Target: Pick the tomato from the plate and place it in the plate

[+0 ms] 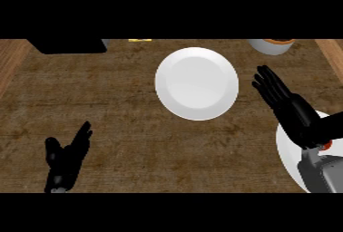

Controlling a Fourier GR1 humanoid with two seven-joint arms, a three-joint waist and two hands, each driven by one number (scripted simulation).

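Observation:
A white plate [196,83] lies in the middle of the counter with nothing on it. A second white plate [289,149] sits at the right edge, mostly covered by my right arm. A small sliver of the red tomato [327,145] shows beside my wrist on that plate. My right hand [285,102] hovers above the right plate's far rim, fingers straight and pointing away, holding nothing. My left hand [66,158] rests open at the lower left, fingers up.
A dark box [67,45] stands at the back left. A grey cup with orange contents [271,45] is at the back right, and a small yellow item [139,40] lies at the back edge. Wooden borders run along both sides.

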